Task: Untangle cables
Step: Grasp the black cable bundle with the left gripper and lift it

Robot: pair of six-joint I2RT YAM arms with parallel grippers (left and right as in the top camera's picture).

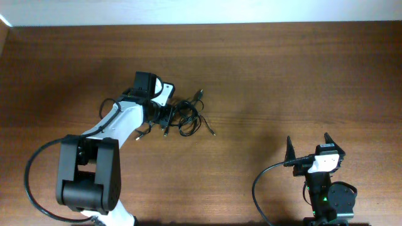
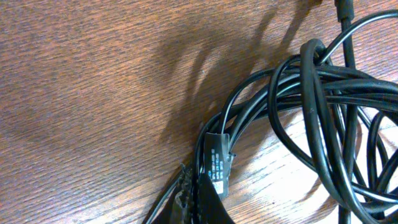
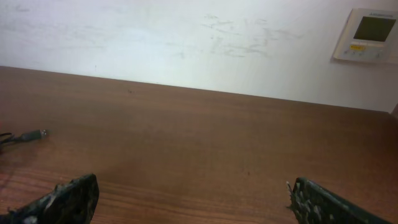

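Black cables (image 1: 187, 120) bunched, left jaws at the knot — grip unclear, right jaws spread.

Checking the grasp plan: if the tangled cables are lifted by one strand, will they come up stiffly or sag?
Likely floppy: the cables are thin cords in loose curved loops, so they should droop. Probably light, being so thin. The loops cross and thread through each other, so the clump would probably rise together, plug ends trailing.
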